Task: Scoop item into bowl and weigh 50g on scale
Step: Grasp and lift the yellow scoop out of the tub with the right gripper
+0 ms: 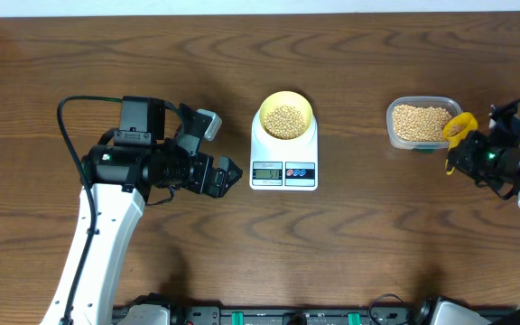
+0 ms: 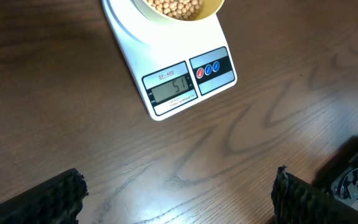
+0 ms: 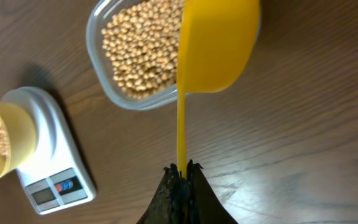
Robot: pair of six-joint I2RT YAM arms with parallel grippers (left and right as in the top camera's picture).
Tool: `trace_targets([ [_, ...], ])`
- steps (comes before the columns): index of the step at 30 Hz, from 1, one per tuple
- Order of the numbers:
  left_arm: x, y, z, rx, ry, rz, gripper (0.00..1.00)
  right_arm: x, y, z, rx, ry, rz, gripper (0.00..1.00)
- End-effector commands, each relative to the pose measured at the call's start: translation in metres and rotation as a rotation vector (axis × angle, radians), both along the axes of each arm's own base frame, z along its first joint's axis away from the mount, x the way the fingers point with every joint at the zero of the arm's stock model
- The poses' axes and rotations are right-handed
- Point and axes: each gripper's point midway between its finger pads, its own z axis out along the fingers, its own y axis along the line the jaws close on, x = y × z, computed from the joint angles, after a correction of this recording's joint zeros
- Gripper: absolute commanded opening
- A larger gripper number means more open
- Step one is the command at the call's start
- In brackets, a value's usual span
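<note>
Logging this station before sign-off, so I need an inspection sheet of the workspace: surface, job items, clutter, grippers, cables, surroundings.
Surface: brown wood-grain table; no spilled beans seen.
Job's things: pale yellow bowl holding beans sits on the white scale; display reads 51. Clear tub of beans to the right, yellow scoop tilted at its edge.
Clutter: nothing seen.
Grippers: left gripper open and empty, beside the scale; right gripper shut on the scoop's handle.
Cables: black cable looped at the left arm.
Surroundings: white strip beyond the far edge; rig hardware along the near edge.
</note>
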Motion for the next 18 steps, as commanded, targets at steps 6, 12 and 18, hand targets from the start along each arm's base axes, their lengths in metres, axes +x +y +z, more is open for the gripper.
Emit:
trace_targets([
  [6,0.0,0.003,-0.004,0.011,0.009,0.004,0.98,0.003,-0.005,0.003,-0.273,0.027,0.078,0.02],
  [12,0.0,0.003,-0.004,0.011,0.009,0.004,0.98,0.008,-0.003,0.006,-0.433,0.033,0.108,0.02],
  [18,0.0,0.003,-0.004,0.011,0.009,0.004,0.98,0.017,0.004,0.012,-0.535,0.002,0.193,0.01],
])
